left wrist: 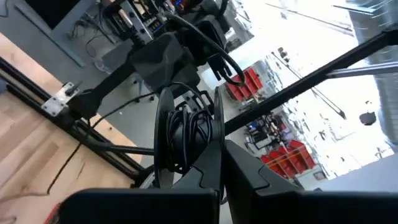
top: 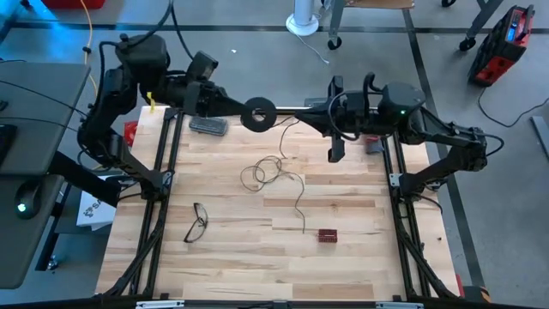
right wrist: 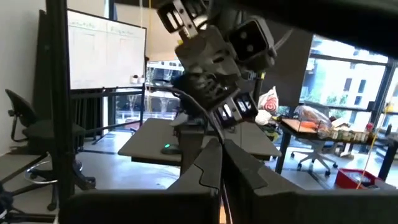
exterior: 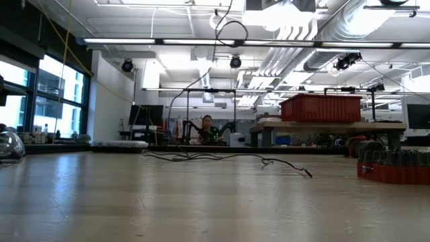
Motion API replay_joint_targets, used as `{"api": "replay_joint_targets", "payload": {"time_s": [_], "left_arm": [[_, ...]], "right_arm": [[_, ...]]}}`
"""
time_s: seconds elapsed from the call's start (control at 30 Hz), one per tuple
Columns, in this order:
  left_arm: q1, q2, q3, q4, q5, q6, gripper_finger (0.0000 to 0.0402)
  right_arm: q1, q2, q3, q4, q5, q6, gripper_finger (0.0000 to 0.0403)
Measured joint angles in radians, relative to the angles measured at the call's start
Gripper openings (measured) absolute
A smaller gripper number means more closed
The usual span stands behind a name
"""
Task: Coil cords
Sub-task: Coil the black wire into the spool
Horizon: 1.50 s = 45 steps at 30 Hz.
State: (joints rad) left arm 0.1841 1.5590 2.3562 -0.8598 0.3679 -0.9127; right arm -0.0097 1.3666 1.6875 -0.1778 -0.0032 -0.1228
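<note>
Black reel [top: 258,113], pale at its hub, hangs over the far edge of the table [top: 343,257], held edge-on by the left gripper [top: 243,111], which is clenched on it. In the high view the right gripper [top: 302,112] comes in from the right, just beside the reel, fingers shut; they appear to pinch the wire [top: 273,172] near the reel, though this cannot be confirmed. From there the wire drops to a loose tangle mid-table and trails toward the near side, ending beside a small red block [top: 328,234]. Judgement: coiling is partly done; a good length is left to wind.

Low view: the wire [exterior: 222,158] lies slack and wavy across the far part of the tabletop; neither gripper shows.

Left wrist view: the reel [left wrist: 186,140] sits between the fingers, with several dark turns bunched loosely in its groove.

Right wrist view: closed fingers [right wrist: 211,165] point at the left arm; a thin dark strand runs up from them.
</note>
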Motion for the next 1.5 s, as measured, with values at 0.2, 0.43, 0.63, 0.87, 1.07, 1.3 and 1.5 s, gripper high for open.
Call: {"api": "replay_joint_targets", "payload": {"time_s": [0.2, 0.43, 0.63, 0.87, 1.07, 1.3, 1.5], "left_arm": [[0.0, -0.011, 0.0, 0.007, -0.071, -0.002, 0.0], [0.013, -0.039, 0.0, 0.118, -0.151, -0.002, 0.0], [0.012, -0.056, 0.0, 0.142, -0.166, -0.012, 0.0], [-0.04, -0.07, 0.0, -0.072, -0.142, -0.071, 0.0], [-0.071, -0.04, 0.0, -0.112, -0.138, -0.108, 0.0], [-0.103, 0.045, 0.0, 0.048, 0.004, -0.174, 0.0], [-0.109, 0.138, 0.0, 0.296, 0.146, -0.255, 0.0]], "right_arm": [[0.005, 0.0, 0.0, 0.004, -0.009, -0.014, 0.0], [0.005, 0.0, 0.0, 0.0, -0.054, -0.009, 0.0], [0.005, -0.003, 0.0, 0.002, -0.054, -0.009, 0.0], [0.005, -0.023, 0.0, 0.004, -0.054, -0.009, 0.0], [0.0, -0.033, 0.0, 0.006, -0.054, -0.015, 0.0], [-0.031, -0.018, 0.0, 0.032, -0.054, -0.018, 0.0], [-0.05, -0.003, 0.0, 0.057, -0.034, -0.017, 0.0]]}}
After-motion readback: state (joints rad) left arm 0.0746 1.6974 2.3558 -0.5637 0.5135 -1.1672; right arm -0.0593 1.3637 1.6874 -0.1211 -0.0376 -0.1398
